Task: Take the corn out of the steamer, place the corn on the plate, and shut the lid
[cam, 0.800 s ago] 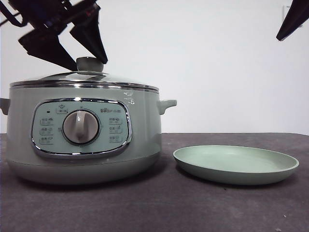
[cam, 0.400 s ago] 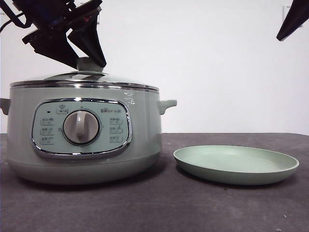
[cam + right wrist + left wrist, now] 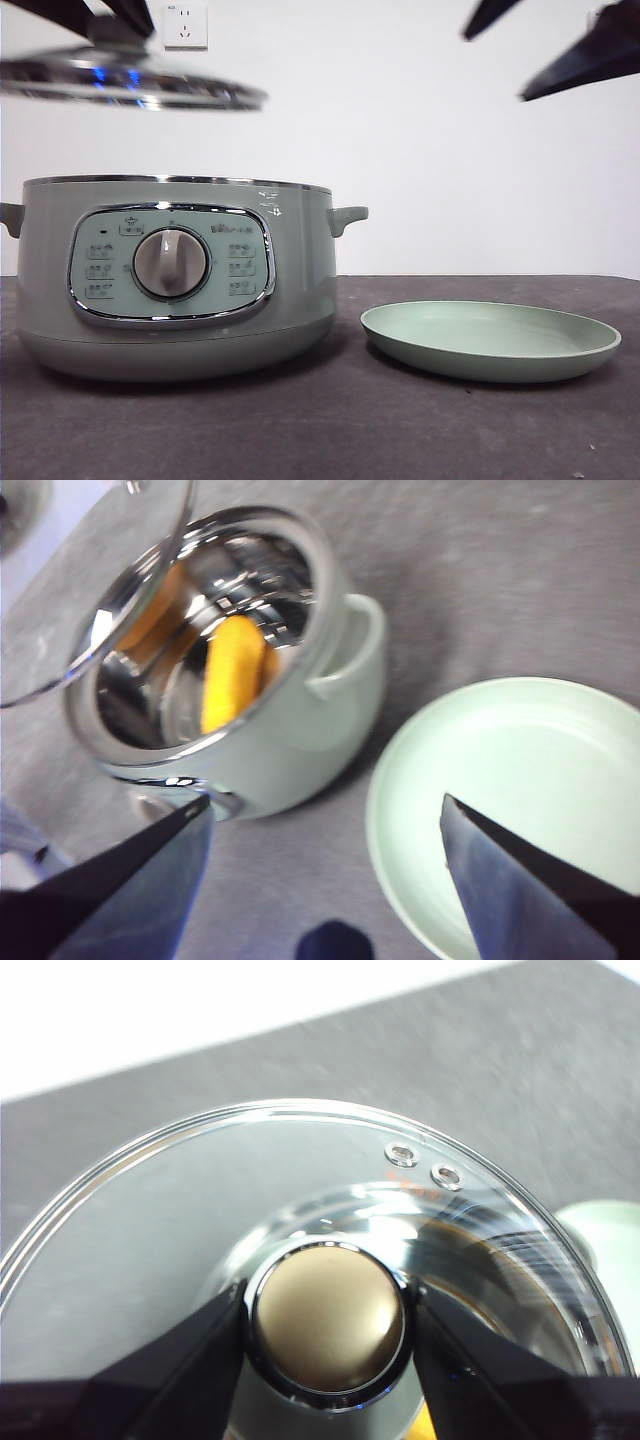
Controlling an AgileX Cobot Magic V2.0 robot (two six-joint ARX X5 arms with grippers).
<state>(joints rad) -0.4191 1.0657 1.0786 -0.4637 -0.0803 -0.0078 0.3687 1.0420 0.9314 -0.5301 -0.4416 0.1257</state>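
Observation:
The pale grey-green steamer (image 3: 170, 280) stands uncovered at the table's left. My left gripper (image 3: 328, 1325) is shut on the knob of the glass lid (image 3: 130, 85), which hangs well above the pot and reaches past the picture's left edge. In the right wrist view the yellow-orange corn (image 3: 232, 670) lies inside the steamer (image 3: 290, 730), with the lid (image 3: 95, 610) raised beside it. The pale green plate (image 3: 490, 340) sits bare to the pot's right. My right gripper (image 3: 325, 820) is open, high above the plate; its fingers (image 3: 580, 65) show at the front view's top right.
A white wall with a socket (image 3: 185, 25) stands behind the dark table (image 3: 330, 430). The steamer's side handle (image 3: 345, 217) points towards the plate.
The left gripper has closed on the knob and lifted the lid up and to the left, off the steamer. The right gripper has come further into view at the top right.

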